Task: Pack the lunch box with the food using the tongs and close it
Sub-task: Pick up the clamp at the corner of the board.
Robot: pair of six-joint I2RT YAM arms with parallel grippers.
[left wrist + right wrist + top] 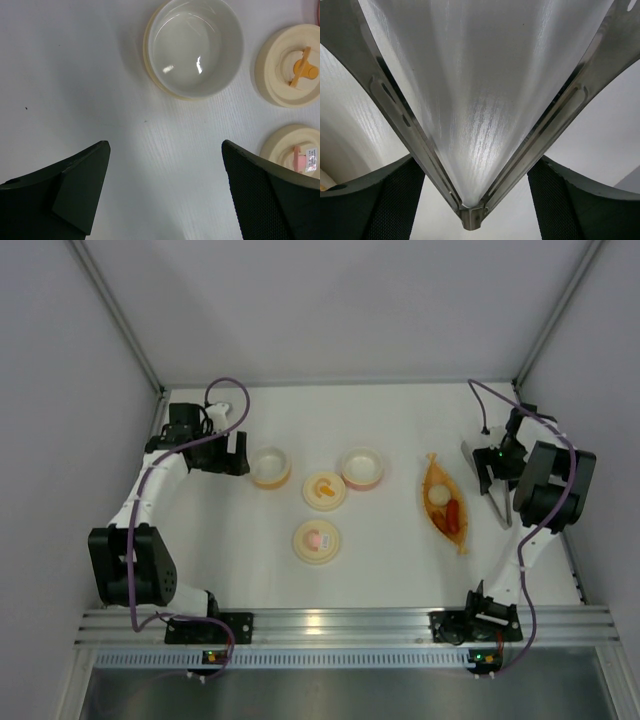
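The grey metal tongs (499, 502) lie on the table at the far right, beside the orange boat-shaped tray (432, 472). That tray holds the food: a cream ball (439, 496) and a red-orange sausage (452, 517). My right gripper (490, 476) is down over the tongs. In the right wrist view the tongs (400, 112) spread in a V, and my right gripper (477, 162) has a finger against each arm just above the hinge. My left gripper (165, 190) hangs open over bare table, short of the cream-rimmed lunch box bowl (194, 47), which is empty.
A second, pink-rimmed bowl (362, 467) stands mid-table. Two round cream lids lie nearby, one with an orange handle (325, 490) and one with a pink handle (317, 541). White walls close in the table on three sides.
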